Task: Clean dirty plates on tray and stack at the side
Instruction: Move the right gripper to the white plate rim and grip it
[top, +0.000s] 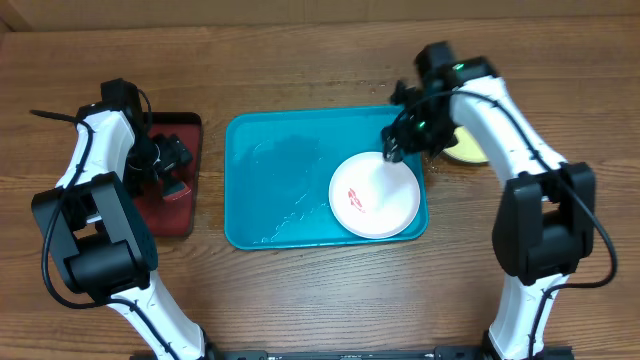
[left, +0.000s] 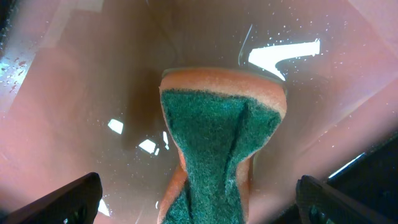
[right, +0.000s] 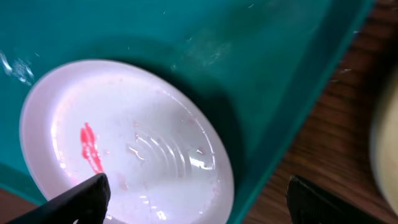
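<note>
A white plate (top: 375, 196) with a red smear (right: 91, 148) lies at the right end of the turquoise tray (top: 268, 185). My right gripper (top: 396, 146) hovers over the plate's far rim, open, with nothing between its fingers (right: 84, 198). In the right wrist view the plate (right: 143, 143) fills only the lower left. A yellow-green plate (top: 468, 152) lies on the table right of the tray, partly hidden by the right arm. My left gripper (left: 199, 199) is open, its jaws wide on either side of a green-and-orange sponge (left: 217, 130).
The sponge lies on a wet dark red tray (top: 185, 130) left of the turquoise tray, under the left gripper (top: 170, 168). Water drops lie on the turquoise tray's floor (top: 290, 210). Bare wooden table (top: 330, 290) runs along the front.
</note>
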